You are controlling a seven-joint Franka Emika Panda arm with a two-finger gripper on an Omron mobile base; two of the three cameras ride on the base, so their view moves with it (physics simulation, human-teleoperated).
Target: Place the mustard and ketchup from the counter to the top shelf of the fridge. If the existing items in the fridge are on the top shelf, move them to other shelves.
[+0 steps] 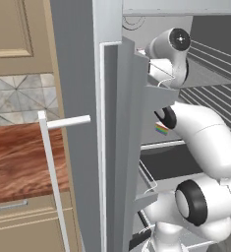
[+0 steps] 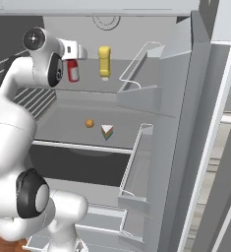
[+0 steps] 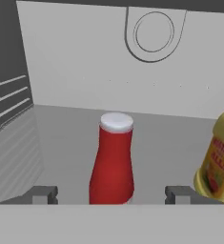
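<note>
Fridge (image 2: 195,147) door swung wide open, interior in view from both base cams. Arm reaches in at upper level, w/ the gripper (image 3: 111,194) at the top shelf (image 2: 97,84).

Ketchup (image 3: 112,159) stands upright on the top shelf, white cap up, directly between the two fingertips (image 3: 42,194) in the hand view. Jaws spread wide, gap on each side of the bottle, no contact visible; nothing held. In the right base view the ketchup (image 2: 73,70) sits just below and in front of the hand, partly covered by the wrist.

Mustard (image 2: 104,61) also upright on the top shelf, just beside the ketchup on its right, apart from it. In the hand view the mustard (image 3: 219,162) shows at the right edge, label facing the cam, cut off by the frame.

Shelf below: small orange ball (image 2: 89,123) and rainbow cake wedge (image 2: 106,131) lie near each other, not touching, roughly mid-shelf. A strip of the cake (image 1: 161,129) peeks past the door edge in the left base view, beside the arm's dark joint.

Round vent-like ring (image 3: 154,32) on the fridge back wall, above the bottles. Door bins (image 2: 136,167) w/ white wire rims hang on the open door.

Left base view: tabletop (image 1: 18,157) of reddish-brown wood left of the fridge, beige drawers under it, white bar handle (image 1: 53,182) on the door front.
</note>
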